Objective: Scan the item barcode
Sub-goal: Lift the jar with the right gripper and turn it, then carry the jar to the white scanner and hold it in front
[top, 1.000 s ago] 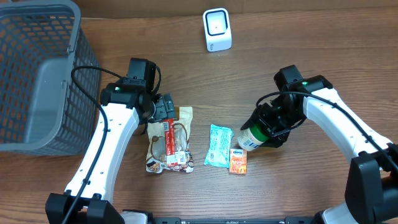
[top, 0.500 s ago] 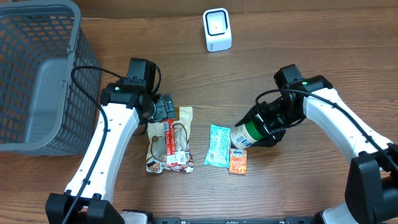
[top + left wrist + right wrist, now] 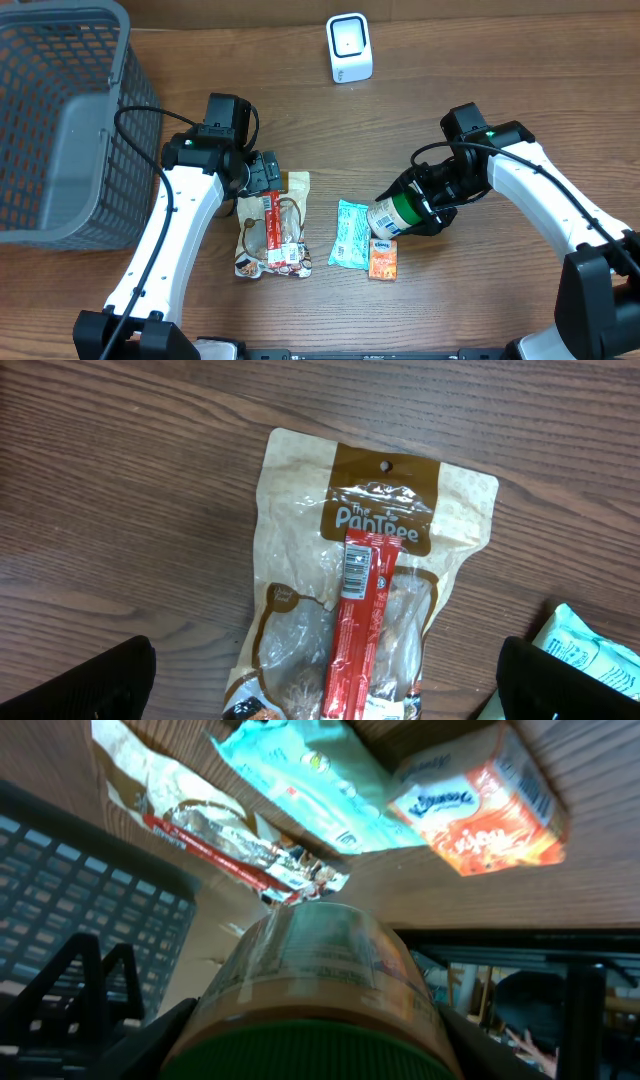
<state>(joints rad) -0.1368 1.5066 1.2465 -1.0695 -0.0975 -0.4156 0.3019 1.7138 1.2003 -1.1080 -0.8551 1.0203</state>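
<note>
My right gripper [image 3: 428, 203] is shut on a jar [image 3: 392, 215] with a green lid and a clear printed label. It holds the jar tilted, bottom toward the left, above the table. In the right wrist view the jar [image 3: 320, 970] fills the space between the fingers of that gripper [image 3: 315, 1055]; no barcode shows on it. The white scanner [image 3: 349, 47] stands at the far middle of the table. My left gripper [image 3: 265, 178] hangs open over a bread bag [image 3: 360, 610], holding nothing.
A red snack stick [image 3: 358, 620] with a barcode lies on the bread bag. A teal pack [image 3: 351, 233] and an orange tissue pack [image 3: 382, 257] lie below the jar. A grey basket [image 3: 60, 130] fills the far left.
The right gripper has swung the jar a little to the left and tipped it further over. The left arm has not moved.
</note>
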